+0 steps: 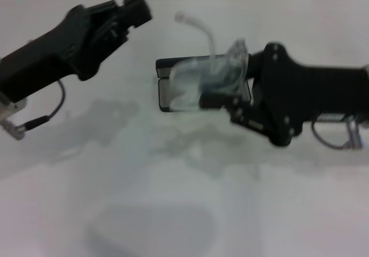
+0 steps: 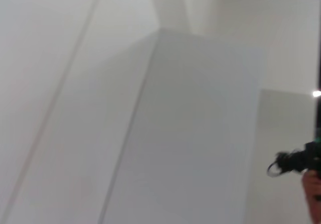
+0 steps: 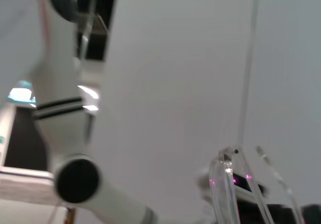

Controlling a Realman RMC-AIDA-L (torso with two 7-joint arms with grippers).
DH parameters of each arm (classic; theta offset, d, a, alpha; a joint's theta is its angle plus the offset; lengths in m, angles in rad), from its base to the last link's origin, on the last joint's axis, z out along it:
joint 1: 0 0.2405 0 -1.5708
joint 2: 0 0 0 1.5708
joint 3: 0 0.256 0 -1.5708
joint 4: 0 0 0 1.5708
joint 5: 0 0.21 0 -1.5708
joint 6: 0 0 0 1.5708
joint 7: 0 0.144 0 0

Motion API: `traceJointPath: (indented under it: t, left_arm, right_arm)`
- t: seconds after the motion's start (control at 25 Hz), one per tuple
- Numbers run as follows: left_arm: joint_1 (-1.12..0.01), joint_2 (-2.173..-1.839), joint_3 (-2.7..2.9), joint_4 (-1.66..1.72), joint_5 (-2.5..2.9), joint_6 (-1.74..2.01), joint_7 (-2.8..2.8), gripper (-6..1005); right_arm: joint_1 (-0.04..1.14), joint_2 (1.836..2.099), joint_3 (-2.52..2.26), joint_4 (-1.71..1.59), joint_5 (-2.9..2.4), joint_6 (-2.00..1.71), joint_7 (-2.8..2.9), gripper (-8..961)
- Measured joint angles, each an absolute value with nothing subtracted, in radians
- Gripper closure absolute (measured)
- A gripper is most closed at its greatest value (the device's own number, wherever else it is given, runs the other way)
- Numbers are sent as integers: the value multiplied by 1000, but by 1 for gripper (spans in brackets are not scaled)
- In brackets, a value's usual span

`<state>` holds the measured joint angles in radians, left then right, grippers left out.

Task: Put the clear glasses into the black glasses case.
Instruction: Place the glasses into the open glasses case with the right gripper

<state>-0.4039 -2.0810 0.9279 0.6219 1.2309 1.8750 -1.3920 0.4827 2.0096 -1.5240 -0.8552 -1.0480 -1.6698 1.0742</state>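
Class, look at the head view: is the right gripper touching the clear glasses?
Touching. In the head view the right gripper clasps the clear glasses at their frame end, holding them over the open black glasses case.

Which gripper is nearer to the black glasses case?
Right. The right gripper holds the clear glasses high above the black glasses case; the left gripper is apart, farther away.

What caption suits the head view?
Right gripper holds clear glasses above the open black case; left gripper moving.
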Motion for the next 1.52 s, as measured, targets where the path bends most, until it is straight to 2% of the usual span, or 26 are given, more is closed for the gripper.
traceJointPath:
  t: [0.28, 0.4, 0.44, 0.56, 0.64, 0.72, 0.8, 0.96, 1.52]
  left_arm:
    - [-280, -2036, 885, 662, 1294, 1846, -1392, 916]
    - [-239, -2029, 875, 674, 1307, 1846, -1392, 916]
    - [-233, -2029, 873, 675, 1308, 1846, -1392, 916]
    - [-226, -2033, 871, 679, 1321, 1847, -1392, 916]
    - [-230, -2036, 873, 679, 1334, 1848, -1392, 916]
    - [-236, -2041, 876, 679, 1346, 1849, -1393, 916]
    - [-237, -2047, 877, 680, 1351, 1850, -1392, 917]
    - [-237, -2050, 877, 680, 1354, 1853, -1391, 917]
    - [-248, -2050, 875, 680, 1355, 1853, -1391, 917]
  right_arm:
    - [527, 2002, -1304, -1126, -1528, -1523, 1597, 845]
    - [633, 1992, -1234, -1232, -1813, -1543, 1844, 845]
    - [685, 1980, -1223, -1244, -1893, -1567, 1913, 845]
    - [829, 1955, -1216, -1219, -2057, -1629, 2029, 845]
    - [922, 1952, -1214, -1174, -2177, -1655, 2081, 845]
    - [987, 1965, -1210, -1128, -2283, -1658, 2102, 845]
    - [1052, 1989, -1210, -1071, -2379, -1655, 2108, 844]
    - [1116, 2022, -1250, -991, -2467, -1640, 2101, 844]
    - [1117, 2028, -1455, -905, -2440, -1419, 2103, 844]
